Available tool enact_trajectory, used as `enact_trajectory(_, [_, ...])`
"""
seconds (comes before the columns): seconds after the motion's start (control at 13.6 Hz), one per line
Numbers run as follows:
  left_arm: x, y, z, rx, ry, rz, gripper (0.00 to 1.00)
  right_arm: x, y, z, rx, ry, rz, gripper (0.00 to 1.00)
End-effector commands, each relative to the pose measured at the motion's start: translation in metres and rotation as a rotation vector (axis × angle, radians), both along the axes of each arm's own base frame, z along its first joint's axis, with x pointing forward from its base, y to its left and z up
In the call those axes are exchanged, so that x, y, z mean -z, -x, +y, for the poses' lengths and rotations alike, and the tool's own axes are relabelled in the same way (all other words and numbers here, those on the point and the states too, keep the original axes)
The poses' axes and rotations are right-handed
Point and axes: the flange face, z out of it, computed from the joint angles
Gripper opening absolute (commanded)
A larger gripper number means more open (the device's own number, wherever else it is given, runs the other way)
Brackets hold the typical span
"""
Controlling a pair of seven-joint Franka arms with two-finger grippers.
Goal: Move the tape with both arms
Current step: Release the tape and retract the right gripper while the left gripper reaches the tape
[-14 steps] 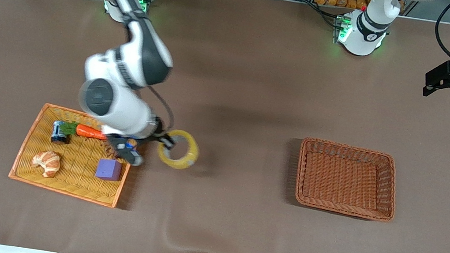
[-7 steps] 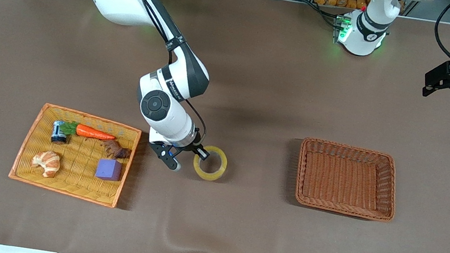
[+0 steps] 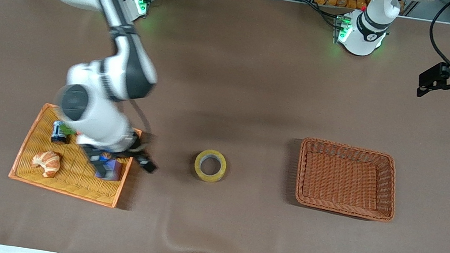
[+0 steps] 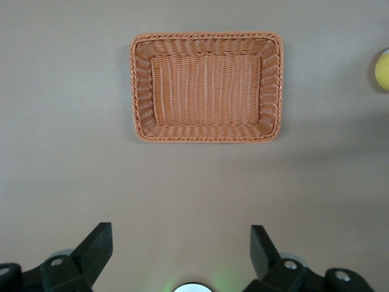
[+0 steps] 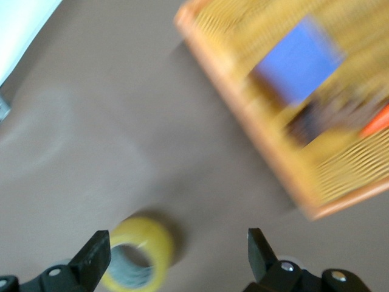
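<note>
Flat on the brown tabletop, mid-table and nearer the front edge: the tape [image 3: 210, 165], between the orange tray [image 3: 26, 159] and the brown wicker basket [image 3: 388, 200], touching neither. Over the tray's tape-side edge, by the purple cube [image 3: 114, 169]: the right gripper [image 3: 123, 164], fingers spread, empty. High over the left arm's end: the left gripper [image 3: 435, 80], waiting, fingers apart.
</note>
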Motion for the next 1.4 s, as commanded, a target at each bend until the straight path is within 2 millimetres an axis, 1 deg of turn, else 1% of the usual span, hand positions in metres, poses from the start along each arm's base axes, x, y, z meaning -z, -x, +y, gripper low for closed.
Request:
enact_trajectory(0.0, [0.029,-0.018,-0.041,0.037,0.008,0.006,1.00,-0.006,-0.002,-0.081,-0.104,-0.014,0.072,1.00])
enact_trajectory(0.07, [0.043,-0.026,-0.065,0.042,0.020,-0.001,1.00,-0.010,0.000,-0.110,-0.127,-0.013,0.090,1.00])
enact_trajectory(0.15, [0.059,-0.033,-0.096,0.025,0.025,-0.014,1.00,-0.014,0.007,-0.138,-0.163,-0.014,0.095,1.00])
enact_trajectory(0.22, [0.080,-0.038,-0.135,-0.029,0.029,-0.019,1.00,-0.015,0.020,-0.156,-0.229,-0.017,0.101,1.00])
enact_trajectory(0.29, [0.111,-0.041,-0.177,-0.104,0.020,-0.010,1.00,-0.020,0.037,-0.165,-0.304,-0.011,0.094,1.00])
enact_trajectory(0.37, [0.131,-0.048,-0.218,-0.161,0.034,-0.038,1.00,-0.028,0.049,-0.175,-0.351,0.019,0.074,1.00])
enact_trajectory(0.44, [0.155,-0.055,-0.255,-0.213,0.048,-0.050,1.00,-0.039,0.059,-0.187,-0.390,0.068,0.065,1.00])
enact_trajectory(0.52, [0.176,-0.062,-0.289,-0.268,0.069,-0.067,1.00,-0.054,0.066,-0.192,-0.447,0.110,0.050,1.00])
enact_trajectory(0.59, [0.200,-0.065,-0.325,-0.312,0.093,-0.084,1.00,-0.070,0.070,-0.198,-0.510,0.146,0.036,1.00])
enact_trajectory(0.66, [0.225,-0.064,-0.353,-0.340,0.119,-0.106,1.00,-0.084,0.074,-0.204,-0.560,0.170,0.022,1.00])
enact_trajectory(0.74, [0.250,-0.062,-0.375,-0.360,0.150,-0.126,1.00,-0.101,0.078,-0.207,-0.608,0.193,0.000,1.00])
enact_trajectory(0.88, [0.297,-0.057,-0.405,-0.397,0.190,-0.151,1.00,-0.127,0.087,-0.214,-0.699,0.219,-0.024,1.00])
enact_trajectory(0.96, [0.317,-0.054,-0.413,-0.390,0.190,-0.150,1.00,-0.144,0.094,-0.216,-0.741,0.222,-0.035,1.00])
enact_trajectory(1.03, [0.336,-0.055,-0.414,-0.392,0.172,-0.147,1.00,-0.157,0.102,-0.217,-0.758,0.220,-0.035,1.00])
enact_trajectory(1.1, [0.361,-0.054,-0.415,-0.398,0.142,-0.145,1.00,-0.171,0.110,-0.218,-0.758,0.224,-0.042,1.00])
enact_trajectory(1.25, [0.390,-0.052,-0.426,-0.433,0.153,-0.207,1.00,-0.189,0.119,-0.219,-0.762,0.228,-0.054,1.00])
enact_trajectory(1.33, [0.401,-0.052,-0.427,-0.454,0.164,-0.220,1.00,-0.198,0.123,-0.219,-0.777,0.229,-0.061,1.00])
